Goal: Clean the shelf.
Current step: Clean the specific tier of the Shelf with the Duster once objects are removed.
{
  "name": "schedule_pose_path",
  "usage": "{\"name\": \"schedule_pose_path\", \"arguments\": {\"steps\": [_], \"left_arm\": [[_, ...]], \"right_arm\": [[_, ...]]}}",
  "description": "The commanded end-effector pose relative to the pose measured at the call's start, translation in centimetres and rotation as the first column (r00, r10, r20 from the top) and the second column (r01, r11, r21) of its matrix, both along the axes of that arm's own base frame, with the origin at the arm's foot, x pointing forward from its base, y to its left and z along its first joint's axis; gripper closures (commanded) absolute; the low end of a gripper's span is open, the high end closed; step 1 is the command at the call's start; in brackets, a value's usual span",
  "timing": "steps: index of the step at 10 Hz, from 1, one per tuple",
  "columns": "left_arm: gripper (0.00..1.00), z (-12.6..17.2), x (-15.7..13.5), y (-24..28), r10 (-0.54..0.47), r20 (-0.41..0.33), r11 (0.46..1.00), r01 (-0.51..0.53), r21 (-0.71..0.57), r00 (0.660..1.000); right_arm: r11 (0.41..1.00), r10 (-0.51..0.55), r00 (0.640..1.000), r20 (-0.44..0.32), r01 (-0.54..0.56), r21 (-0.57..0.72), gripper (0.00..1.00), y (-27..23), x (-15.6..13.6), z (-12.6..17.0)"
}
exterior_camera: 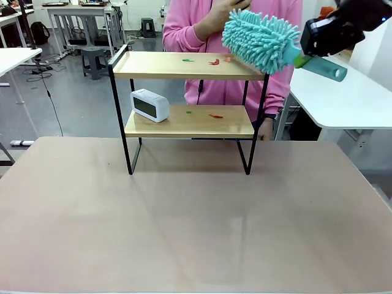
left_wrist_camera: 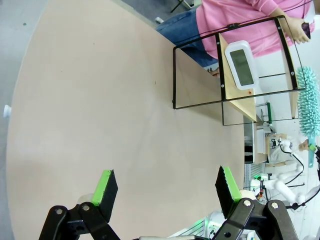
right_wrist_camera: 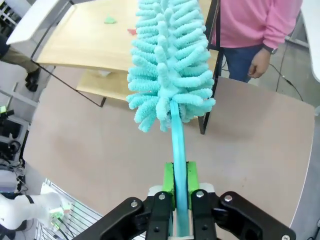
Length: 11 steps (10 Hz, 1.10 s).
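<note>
The shelf (exterior_camera: 184,122) stands at the far middle of the table, two light wooden boards in a black frame. Small green and red scraps (exterior_camera: 214,62) lie on its top board, and more scraps (exterior_camera: 215,116) on the lower one. My right gripper (exterior_camera: 303,58) is shut on the handle of a teal fluffy duster (exterior_camera: 260,40), whose head hangs just above the top board's right end. In the right wrist view the gripper (right_wrist_camera: 180,192) clamps the duster (right_wrist_camera: 167,65) over the shelf (right_wrist_camera: 80,45). My left gripper (left_wrist_camera: 166,184) is open above bare table, well away from the shelf (left_wrist_camera: 240,85).
A white digital clock (exterior_camera: 150,105) sits on the lower board's left end. A person in a pink top (exterior_camera: 196,30) stands right behind the shelf, one hand (right_wrist_camera: 260,62) hanging near its right legs. A white table (exterior_camera: 349,98) stands at the right.
</note>
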<state>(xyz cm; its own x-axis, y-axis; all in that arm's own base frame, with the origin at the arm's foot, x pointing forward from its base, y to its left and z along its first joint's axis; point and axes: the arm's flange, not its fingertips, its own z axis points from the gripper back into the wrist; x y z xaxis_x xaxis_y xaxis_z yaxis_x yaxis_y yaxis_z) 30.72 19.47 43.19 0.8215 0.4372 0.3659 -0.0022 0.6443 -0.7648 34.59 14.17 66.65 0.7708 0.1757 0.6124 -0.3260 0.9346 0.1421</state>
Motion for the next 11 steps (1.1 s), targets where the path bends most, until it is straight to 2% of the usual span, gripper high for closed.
{"name": "schedule_pose_path", "arguments": {"steps": [1, 4, 6, 8, 10, 11], "left_arm": [[0.0, 0.0, -0.1, 0.0, -0.011, 0.024, 1.0, 0.011, 0.002, 1.0], [0.0, 0.0, -0.1, 0.0, -0.011, 0.024, 1.0, 0.011, 0.002, 1.0], [0.0, 0.0, -0.1, 0.0, -0.011, 0.024, 1.0, 0.011, 0.002, 1.0], [0.0, 0.0, -0.1, 0.0, -0.011, 0.024, 1.0, 0.011, 0.002, 1.0], [0.0, 0.0, -0.1, 0.0, -0.011, 0.024, 1.0, 0.011, 0.002, 1.0], [0.0, 0.0, -0.1, 0.0, -0.011, 0.024, 1.0, 0.011, 0.002, 1.0]], "right_arm": [[0.995, -0.1, 0.994, 0.03, 0.101, -0.026, 0.88, 1.2, 0.5, -0.2], [0.99, -0.118, 0.993, 0.022, 0.119, -0.077, 0.88, 2.7, 1.6, -0.9], [0.991, -0.092, 0.996, -0.016, 0.09, -0.096, 0.88, 3.8, 2.1, -1.9], [0.997, -0.035, 0.999, -0.015, 0.034, -0.073, 0.88, 4.4, 2.9, -1.9], [0.996, 0.084, 0.995, -0.06, -0.084, 0.006, 0.88, 5.1, 3.4, -2.2], [0.992, 0.124, 0.991, -0.044, -0.123, 0.007, 0.88, 5.2, 3.7, -2.1]]}}
